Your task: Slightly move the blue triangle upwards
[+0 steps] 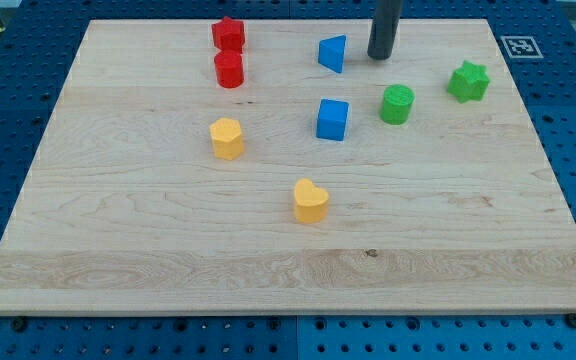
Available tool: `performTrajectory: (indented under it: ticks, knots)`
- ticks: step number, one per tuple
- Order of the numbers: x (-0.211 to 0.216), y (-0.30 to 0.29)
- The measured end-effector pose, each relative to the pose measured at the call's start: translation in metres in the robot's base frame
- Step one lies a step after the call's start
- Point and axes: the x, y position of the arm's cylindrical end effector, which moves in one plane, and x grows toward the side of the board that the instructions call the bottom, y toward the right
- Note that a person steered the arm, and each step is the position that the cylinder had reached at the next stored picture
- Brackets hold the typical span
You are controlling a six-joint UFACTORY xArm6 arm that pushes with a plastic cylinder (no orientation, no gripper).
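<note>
The blue triangle (pixel 333 53) lies near the view's top, a little right of centre, on the wooden board (pixel 148 230). My tip (pixel 380 57) stands just to the triangle's right, with a small gap between them. The dark rod rises out of the view's top. A blue cube (pixel 332 119) sits below the triangle.
A red star (pixel 228 33) and a red cylinder (pixel 229 69) stand at the top left. A green cylinder (pixel 397 104) and a green star (pixel 468 81) are at the right. A yellow hexagon block (pixel 227 138) and a yellow heart (pixel 310 201) lie lower.
</note>
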Motion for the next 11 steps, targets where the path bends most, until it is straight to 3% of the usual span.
performTrajectory:
  ticks: [3, 7, 11]
  knots:
    - [0.023, -0.071]
    - [-0.005, -0.054]
    - [-0.003, -0.071]
